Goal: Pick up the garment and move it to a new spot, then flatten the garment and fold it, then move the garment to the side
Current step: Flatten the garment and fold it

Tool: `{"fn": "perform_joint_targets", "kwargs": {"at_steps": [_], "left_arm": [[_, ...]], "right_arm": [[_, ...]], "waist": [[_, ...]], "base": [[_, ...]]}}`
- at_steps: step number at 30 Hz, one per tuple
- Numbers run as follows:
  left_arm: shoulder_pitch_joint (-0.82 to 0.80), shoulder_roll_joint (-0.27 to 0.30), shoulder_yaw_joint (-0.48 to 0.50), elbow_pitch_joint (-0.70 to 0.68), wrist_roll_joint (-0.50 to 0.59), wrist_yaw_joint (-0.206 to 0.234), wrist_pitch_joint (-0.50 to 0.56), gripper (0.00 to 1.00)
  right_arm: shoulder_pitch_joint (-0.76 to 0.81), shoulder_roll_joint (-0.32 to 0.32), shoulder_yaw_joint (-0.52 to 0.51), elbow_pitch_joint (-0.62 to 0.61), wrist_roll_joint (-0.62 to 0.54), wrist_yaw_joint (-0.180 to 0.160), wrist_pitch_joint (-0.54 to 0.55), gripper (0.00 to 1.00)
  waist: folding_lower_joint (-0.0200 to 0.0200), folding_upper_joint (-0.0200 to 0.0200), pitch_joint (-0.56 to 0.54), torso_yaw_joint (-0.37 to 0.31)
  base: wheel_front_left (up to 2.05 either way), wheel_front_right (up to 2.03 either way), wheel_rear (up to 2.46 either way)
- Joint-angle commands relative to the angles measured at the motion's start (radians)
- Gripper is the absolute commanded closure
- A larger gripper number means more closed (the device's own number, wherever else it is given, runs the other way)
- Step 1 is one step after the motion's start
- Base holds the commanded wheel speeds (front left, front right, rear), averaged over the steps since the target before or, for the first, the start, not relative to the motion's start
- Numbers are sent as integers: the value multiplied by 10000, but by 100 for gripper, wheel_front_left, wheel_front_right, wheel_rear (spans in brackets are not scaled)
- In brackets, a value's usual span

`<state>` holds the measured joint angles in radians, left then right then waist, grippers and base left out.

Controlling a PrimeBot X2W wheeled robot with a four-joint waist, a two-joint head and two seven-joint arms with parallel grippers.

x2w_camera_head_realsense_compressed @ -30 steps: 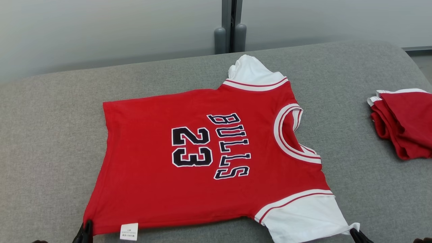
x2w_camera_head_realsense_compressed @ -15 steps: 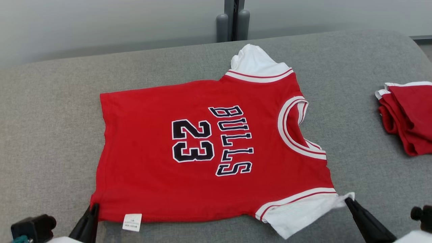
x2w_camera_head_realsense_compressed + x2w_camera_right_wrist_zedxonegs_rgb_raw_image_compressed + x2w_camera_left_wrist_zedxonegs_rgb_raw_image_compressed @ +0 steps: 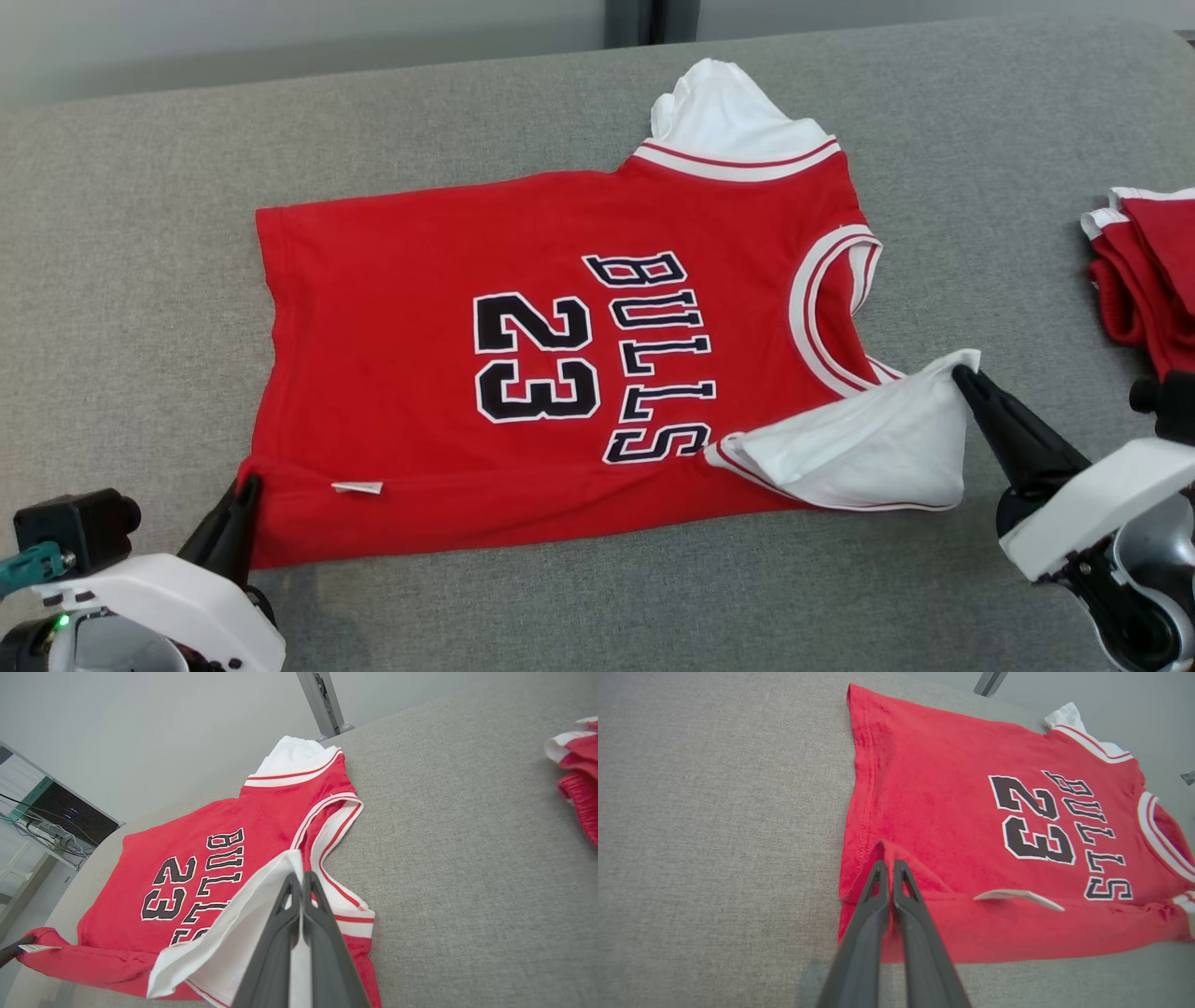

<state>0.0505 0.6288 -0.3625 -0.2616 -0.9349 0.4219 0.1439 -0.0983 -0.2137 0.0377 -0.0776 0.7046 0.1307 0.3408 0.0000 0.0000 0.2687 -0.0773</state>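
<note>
The garment (image 3: 420,280) is a red jersey with white sleeves, "BULLS 23" in black, spread on the grey cushion (image 3: 140,308). Its near long edge is lifted and rolled inward. My left gripper (image 3: 250,483) is shut on the near hem corner, seen pinched in the left wrist view (image 3: 888,864). My right gripper (image 3: 962,375) is shut on the tip of the near white sleeve (image 3: 868,448), which is folded up toward the collar; the right wrist view shows the garment (image 3: 196,858) and the gripper (image 3: 299,876) closed on white cloth. A small white label (image 3: 358,486) lies on the rolled edge.
A folded stack of red and white garments (image 3: 1144,271) lies at the cushion's right edge. A pale wall with a grey post (image 3: 322,700) runs behind the cushion. Bare grey cushion (image 3: 714,812) stretches left of the jersey and in front of it.
Both grippers have moved away from me over the jersey, carrying the near hem and near sleeve inward. The head camera has tilted down, shifting the scene upward.
</note>
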Motion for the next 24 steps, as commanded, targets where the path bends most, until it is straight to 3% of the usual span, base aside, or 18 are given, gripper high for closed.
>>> {"fn": "perform_joint_targets", "kwargs": {"at_steps": [1, 7, 16, 17, 18, 19, 24], "left_arm": [[-315, 8, 92, 60, -8, -57, -55, 100], [-913, -226, 88, 543, -59, -223, -118, 100], [-1093, -693, -2, 1181, -274, -484, -372, 100], [-1134, -773, -3, 1236, -282, -544, -468, 70], [-1166, -847, -6, 1301, -273, -601, -548, 17], [-1203, -915, -36, 1367, -236, -663, -644, 0], [-1274, -1400, 139, 1637, 48, -786, -1753, 0]], "right_arm": [[-418, -141, 78, 347, 121, 4, -149, 100], [-1922, -580, 736, 1965, 464, 2, -943, 100], [-2867, -886, 1614, 3148, 1006, 4, -2126, 100], [-2923, -903, 1708, 3258, 1117, 4, -2248, 73], [-2959, -952, 1787, 3351, 1141, 4, -2430, 33], [-2995, -1008, 1839, 3389, 1142, 4, -2666, 0], [-2794, -1025, 1834, 3437, 842, 4, -4175, 0]], "waist": [[0, 0, 227, 67], [0, 0, 829, 195], [0, 0, 1195, 307], [0, 0, 1208, 329], [0, 0, 1217, 355], [0, 0, 1220, 381], [0, 0, 1093, 446]], "base": [[0, 0, 0], [0, 0, 0], [0, 0, 0], [0, 0, 0], [0, 0, 0], [0, 0, 0], [0, 0, 0]]}}
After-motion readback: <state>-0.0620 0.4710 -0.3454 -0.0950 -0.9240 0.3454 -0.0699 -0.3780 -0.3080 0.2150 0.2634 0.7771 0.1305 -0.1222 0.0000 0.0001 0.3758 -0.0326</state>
